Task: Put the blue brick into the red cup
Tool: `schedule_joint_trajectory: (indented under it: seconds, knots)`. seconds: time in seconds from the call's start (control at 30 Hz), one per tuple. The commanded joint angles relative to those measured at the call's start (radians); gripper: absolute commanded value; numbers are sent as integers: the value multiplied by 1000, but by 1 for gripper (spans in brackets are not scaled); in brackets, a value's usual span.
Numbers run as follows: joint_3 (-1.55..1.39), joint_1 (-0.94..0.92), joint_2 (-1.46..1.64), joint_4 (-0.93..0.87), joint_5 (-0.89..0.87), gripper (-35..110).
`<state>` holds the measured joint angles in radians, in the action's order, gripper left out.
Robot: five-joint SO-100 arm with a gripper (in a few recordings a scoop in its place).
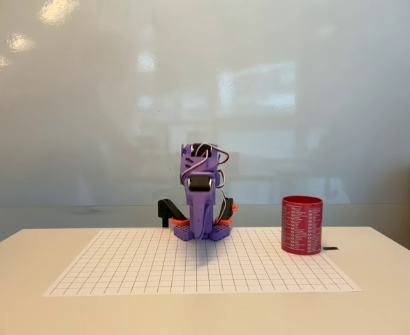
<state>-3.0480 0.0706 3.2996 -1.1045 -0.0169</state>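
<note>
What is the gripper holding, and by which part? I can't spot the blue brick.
It cannot be told: the purple arm is folded, hiding its gripper. The red cup stands untouched.

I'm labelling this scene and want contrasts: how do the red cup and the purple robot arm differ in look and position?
The red cup is a plain cylinder with white print; the purple arm is angular, with wires and orange parts. The cup is shorter than the folded arm. The cup stands at the grid sheet's right edge, the arm at its back centre. Both rest upright on the table.
</note>
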Motion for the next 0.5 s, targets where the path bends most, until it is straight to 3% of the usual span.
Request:
schedule_joint_trajectory:
  seconds: [0.0, 0.47]
  knots:
    - [9, -14, 2, -29, -35, -1]
    - [23, -40, 2, -92, -109, 0]
